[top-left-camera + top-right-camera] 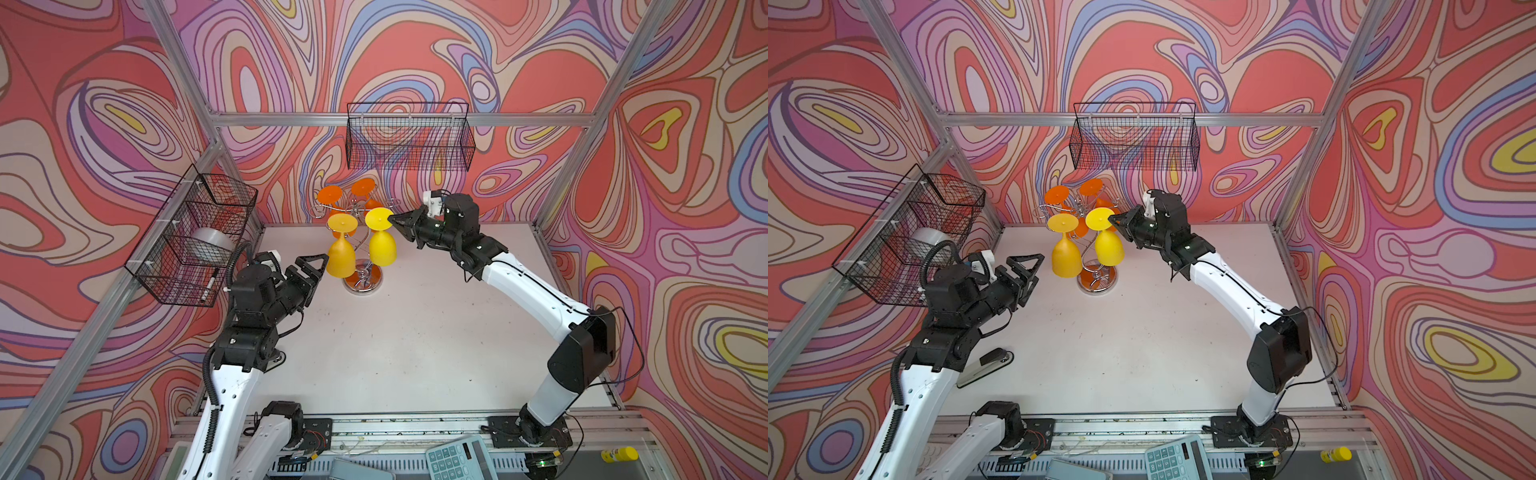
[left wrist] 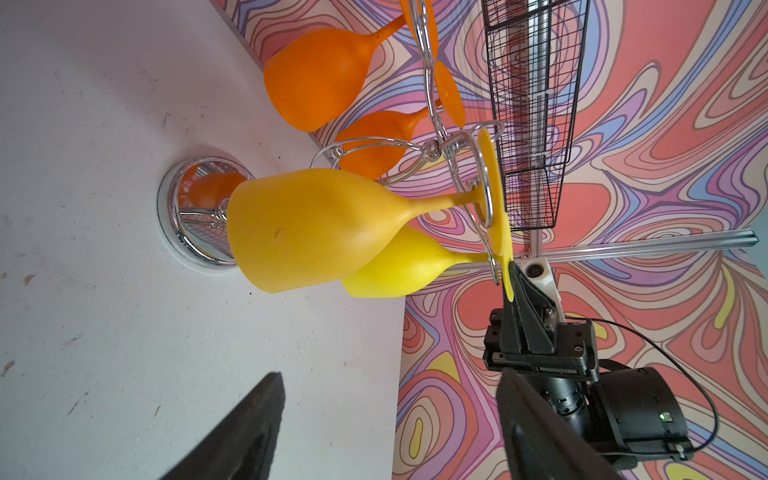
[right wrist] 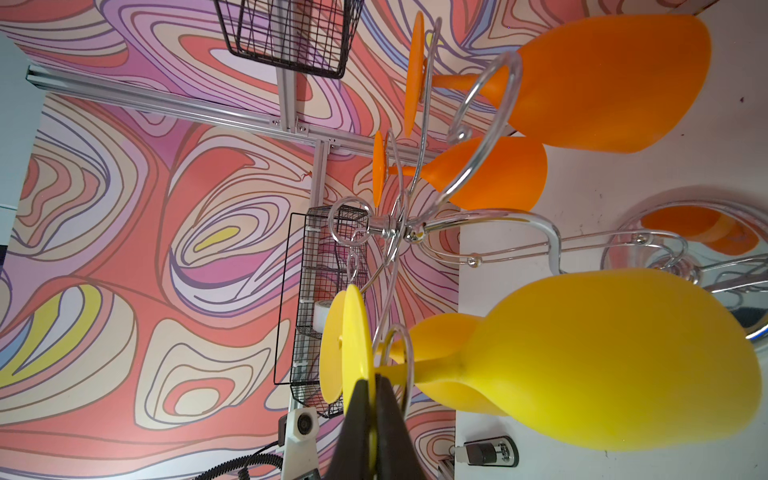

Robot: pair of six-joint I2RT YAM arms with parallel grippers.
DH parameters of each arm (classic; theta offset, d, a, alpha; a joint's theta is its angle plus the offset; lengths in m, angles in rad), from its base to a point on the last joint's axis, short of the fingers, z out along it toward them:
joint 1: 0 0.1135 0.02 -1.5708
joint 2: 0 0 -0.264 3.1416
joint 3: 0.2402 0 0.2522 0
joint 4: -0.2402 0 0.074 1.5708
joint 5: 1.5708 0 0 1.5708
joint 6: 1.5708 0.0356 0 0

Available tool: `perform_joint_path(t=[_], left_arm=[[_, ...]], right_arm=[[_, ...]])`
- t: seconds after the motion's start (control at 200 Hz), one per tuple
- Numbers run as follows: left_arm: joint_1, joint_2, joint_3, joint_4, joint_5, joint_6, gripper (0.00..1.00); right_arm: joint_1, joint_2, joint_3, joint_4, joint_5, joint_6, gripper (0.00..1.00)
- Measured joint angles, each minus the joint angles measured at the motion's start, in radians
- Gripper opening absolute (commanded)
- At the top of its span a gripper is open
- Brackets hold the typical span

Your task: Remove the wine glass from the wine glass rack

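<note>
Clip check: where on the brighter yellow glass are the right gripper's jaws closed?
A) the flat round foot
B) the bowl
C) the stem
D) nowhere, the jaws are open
A: in the right wrist view the right gripper has its jaws shut on the edge of the disc-shaped foot of the lemon-yellow wine glass, which hangs upside down from the wine glass rack.

R gripper (image 3: 370,399): clamped on yellow wine glass (image 3: 602,357) foot disc.
Stem: thru wine glass rack (image 3: 395,227) hook loop.
</note>
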Motion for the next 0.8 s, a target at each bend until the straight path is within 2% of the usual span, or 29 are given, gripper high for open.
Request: perform_joint_path(t=[0.305, 0.796], left_arm=[[0.0, 0.001, 0.0, 0.0, 0.0, 0.003, 0.81], [0.0, 0.011, 0.0, 0.0, 0.004, 0.014, 0.8]], right_arm=[[0.013, -0.01, -0.004, -0.015, 0.008, -0.005, 0.0], [0.025, -0.043, -0.101, 0.018, 0.018, -0.021, 0.0]])
